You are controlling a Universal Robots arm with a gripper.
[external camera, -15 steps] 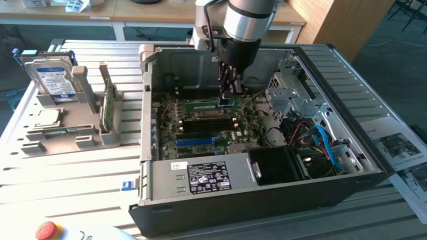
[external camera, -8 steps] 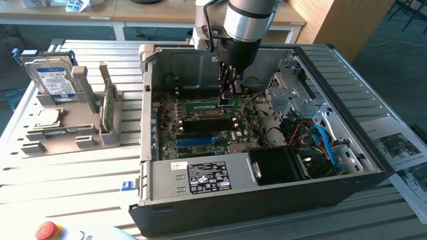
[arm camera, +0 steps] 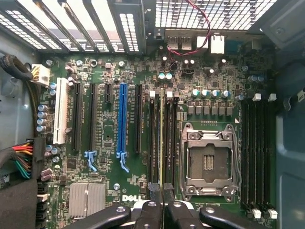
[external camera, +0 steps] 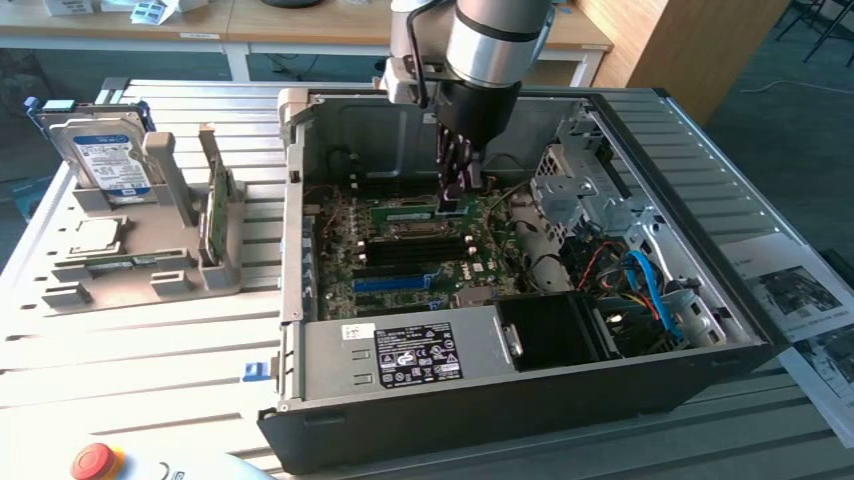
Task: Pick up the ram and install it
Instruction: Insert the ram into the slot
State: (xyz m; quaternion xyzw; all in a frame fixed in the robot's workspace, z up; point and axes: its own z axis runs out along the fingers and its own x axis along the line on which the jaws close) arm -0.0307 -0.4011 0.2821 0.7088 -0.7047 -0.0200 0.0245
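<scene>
The ram [arm camera: 162, 143] is a thin green stick seen edge-on, running along the black memory slots [arm camera: 153, 138] beside the CPU socket [arm camera: 209, 160]. My gripper [arm camera: 162, 212] is shut on its near end, one black finger on each side. In the exterior view the gripper [external camera: 454, 192] reaches down into the open computer case [external camera: 747, 330]. There the ram [external camera: 404, 212] lies low over the motherboard [external camera: 400, 270], stretching from the fingers toward the exterior view's left. I cannot tell whether the ram sits in a slot or just above it.
A grey holder [external camera: 134, 270] at the exterior view's left carries a hard drive [external camera: 100, 160], a broader green card [external camera: 214, 215] and a processor chip [external camera: 94, 237]. In the case are a power supply [external camera: 414, 355], a drive cage [external camera: 587, 190] and loose cables [external camera: 647, 285]. A red button [external camera: 96, 460] sits at the front.
</scene>
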